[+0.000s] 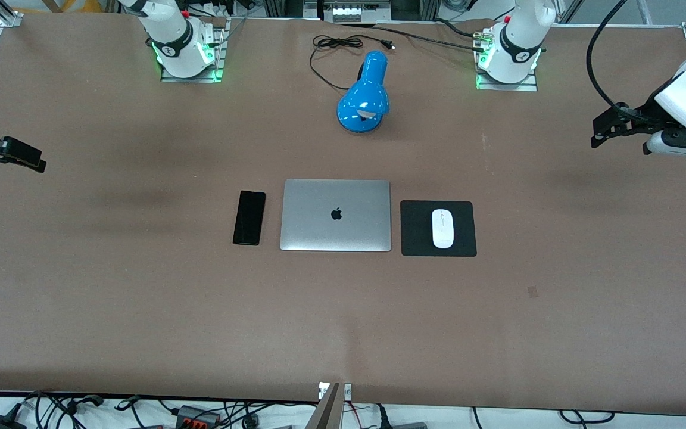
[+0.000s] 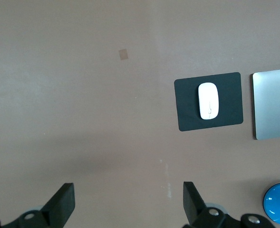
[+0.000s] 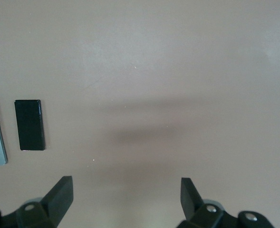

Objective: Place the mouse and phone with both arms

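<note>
The white mouse [image 1: 442, 228] lies on a black square mouse pad [image 1: 419, 229] beside the closed silver laptop [image 1: 336, 215], toward the left arm's end of the table. It also shows in the left wrist view [image 2: 208, 100]. The black phone [image 1: 249, 217] lies flat beside the laptop, toward the right arm's end, and shows in the right wrist view [image 3: 29, 124]. My left gripper [image 1: 608, 126] is open and empty, up over bare table at the left arm's end [image 2: 129, 202]. My right gripper [image 1: 21, 156] is open and empty, over bare table at the right arm's end [image 3: 127, 198].
A blue desk lamp [image 1: 365, 94] lies farther from the front camera than the laptop, its black cord [image 1: 334, 50] trailing toward the bases. A small patch [image 1: 532, 291] marks the brown table nearer the camera than the mouse pad.
</note>
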Tool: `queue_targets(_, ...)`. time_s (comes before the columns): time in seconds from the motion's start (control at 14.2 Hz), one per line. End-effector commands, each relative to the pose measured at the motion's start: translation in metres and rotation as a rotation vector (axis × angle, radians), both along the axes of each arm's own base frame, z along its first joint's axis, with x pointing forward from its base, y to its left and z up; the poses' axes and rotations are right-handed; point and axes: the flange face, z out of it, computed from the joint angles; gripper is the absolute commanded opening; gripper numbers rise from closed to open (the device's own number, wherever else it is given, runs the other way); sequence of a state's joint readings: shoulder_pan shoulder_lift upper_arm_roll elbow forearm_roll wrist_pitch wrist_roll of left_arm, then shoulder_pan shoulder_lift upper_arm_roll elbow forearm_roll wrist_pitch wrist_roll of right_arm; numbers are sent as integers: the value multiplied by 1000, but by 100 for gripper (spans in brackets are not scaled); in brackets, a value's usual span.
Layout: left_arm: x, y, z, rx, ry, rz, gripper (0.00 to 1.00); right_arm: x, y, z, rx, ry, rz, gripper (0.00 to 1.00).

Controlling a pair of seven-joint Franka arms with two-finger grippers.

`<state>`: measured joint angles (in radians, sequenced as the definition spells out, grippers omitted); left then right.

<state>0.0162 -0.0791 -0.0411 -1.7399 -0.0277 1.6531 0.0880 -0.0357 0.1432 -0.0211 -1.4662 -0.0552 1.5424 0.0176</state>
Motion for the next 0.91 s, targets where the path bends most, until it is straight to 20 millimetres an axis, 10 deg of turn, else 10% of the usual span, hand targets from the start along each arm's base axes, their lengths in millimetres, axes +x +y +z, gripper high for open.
queue_targets(0.0,6,0,4,24,-9,-24,100,1,-2,3,39,-14,0,100)
queue_targets(0.84,6,-1,6,26,-7,-26,100,1,-2,3,47,-16,1,100)
